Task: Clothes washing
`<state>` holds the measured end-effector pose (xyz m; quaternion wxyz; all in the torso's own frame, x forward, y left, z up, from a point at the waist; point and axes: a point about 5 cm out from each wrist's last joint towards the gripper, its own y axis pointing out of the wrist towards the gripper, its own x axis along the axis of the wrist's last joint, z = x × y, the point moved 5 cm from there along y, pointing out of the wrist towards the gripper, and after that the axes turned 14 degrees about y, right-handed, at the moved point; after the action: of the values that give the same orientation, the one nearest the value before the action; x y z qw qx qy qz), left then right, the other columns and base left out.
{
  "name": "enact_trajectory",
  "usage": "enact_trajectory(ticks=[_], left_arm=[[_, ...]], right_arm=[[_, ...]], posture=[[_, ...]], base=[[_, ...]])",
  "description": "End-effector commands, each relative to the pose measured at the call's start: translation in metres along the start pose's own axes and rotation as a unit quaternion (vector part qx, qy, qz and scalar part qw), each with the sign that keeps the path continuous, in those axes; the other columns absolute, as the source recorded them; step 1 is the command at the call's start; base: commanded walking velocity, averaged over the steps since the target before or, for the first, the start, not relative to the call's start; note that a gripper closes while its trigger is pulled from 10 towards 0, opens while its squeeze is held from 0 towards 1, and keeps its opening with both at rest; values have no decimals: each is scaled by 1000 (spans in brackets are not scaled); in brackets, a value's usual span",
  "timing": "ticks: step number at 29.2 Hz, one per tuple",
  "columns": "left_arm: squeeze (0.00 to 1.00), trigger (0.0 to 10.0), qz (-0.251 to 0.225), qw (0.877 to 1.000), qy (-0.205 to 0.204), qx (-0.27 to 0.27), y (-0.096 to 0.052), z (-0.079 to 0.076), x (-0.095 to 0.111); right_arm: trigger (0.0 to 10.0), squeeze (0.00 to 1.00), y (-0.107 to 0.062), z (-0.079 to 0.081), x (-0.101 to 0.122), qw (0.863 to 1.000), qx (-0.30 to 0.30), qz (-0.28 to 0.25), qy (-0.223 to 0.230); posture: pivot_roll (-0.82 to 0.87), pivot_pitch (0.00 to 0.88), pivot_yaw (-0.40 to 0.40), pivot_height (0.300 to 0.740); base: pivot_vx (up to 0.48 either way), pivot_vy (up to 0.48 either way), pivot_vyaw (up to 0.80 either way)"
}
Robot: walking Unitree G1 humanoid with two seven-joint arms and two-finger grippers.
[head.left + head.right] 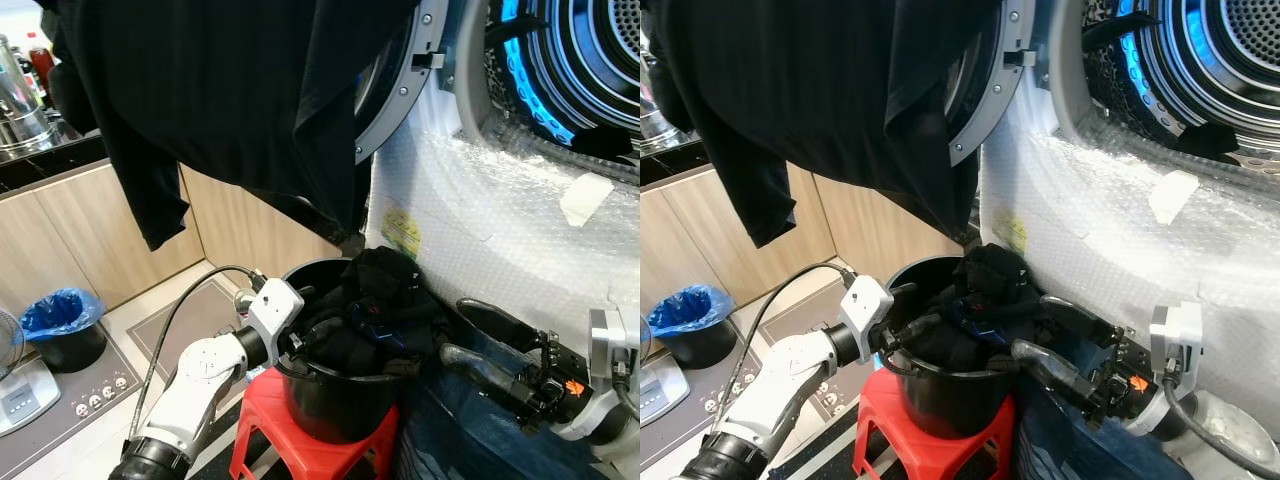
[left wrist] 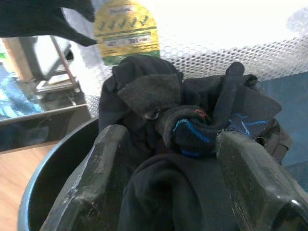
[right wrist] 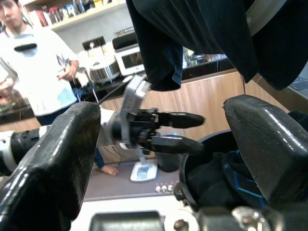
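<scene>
A black bucket (image 1: 330,410) heaped with dark clothes (image 1: 375,300) stands on a red stool (image 1: 265,430) in front of the washing machine. My left gripper (image 1: 308,320) is at the bucket's left rim, open, its fingers (image 2: 101,163) on either side of the pile's near edge without closing on it. My right gripper (image 1: 453,328) is open just right of the bucket, pointing at the clothes. The machine's drum (image 1: 580,60) stands open and glows blue. A large dark shirt (image 1: 230,90) hangs down in front of the round door (image 1: 400,80).
Bubble wrap (image 1: 500,210) covers the washer's front. Blue denim (image 1: 460,430) lies under my right arm. A bin with a blue liner (image 1: 62,325) and a fan sit on the floor at left, by wooden cabinets. A person (image 3: 33,62) stands beyond.
</scene>
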<state>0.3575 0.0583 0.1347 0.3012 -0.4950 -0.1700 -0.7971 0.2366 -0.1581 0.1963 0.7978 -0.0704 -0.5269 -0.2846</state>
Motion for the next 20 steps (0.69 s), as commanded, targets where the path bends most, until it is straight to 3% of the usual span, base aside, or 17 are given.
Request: enact_trajectory(ticks=[1, 4, 5, 6, 7, 13, 20], left_arm=[[0, 10000, -7, 1000, 2, -7, 3, 1, 2], [8, 10000, -19, 999, -11, -26, 10, 0, 6], [388, 10000, -22, 999, -13, -34, 12, -2, 7], [863, 10000, -28, 998, -21, -43, 15, -4, 8], [1000, 10000, -35, 997, -35, -54, 17, -7, 9], [1000, 10000, -40, 995, -34, -90, 24, -15, 11], [1000, 10000, -28, 995, -24, -98, 25, -11, 6]], right_arm=[[10000, 0, 2, 8, 0, 1000, 6, -4, -3], [10000, 0, 0, 12, -2, 1000, -5, -12, -2], [10000, 0, -1, 13, -2, 1000, -7, -14, 0], [10000, 0, -2, 14, -2, 1000, -9, -16, 1], [10000, 0, -2, 15, -2, 1000, -10, -18, 1], [10000, 0, -3, 19, -2, 1000, -13, -20, 1], [10000, 0, -4, 22, -1, 1000, -17, -23, 3]], posture=[[-182, 148, 62, 740], [-202, 162, 72, 740], [-207, 166, 73, 740], [-213, 172, 73, 740], [-215, 175, 73, 740], [-227, 191, 76, 740], [-233, 208, 80, 740]], base=[[0, 0, 0], [0, 0, 0], [0, 0, 0], [0, 0, 0], [0, 0, 0], [0, 0, 0], [0, 0, 0]])
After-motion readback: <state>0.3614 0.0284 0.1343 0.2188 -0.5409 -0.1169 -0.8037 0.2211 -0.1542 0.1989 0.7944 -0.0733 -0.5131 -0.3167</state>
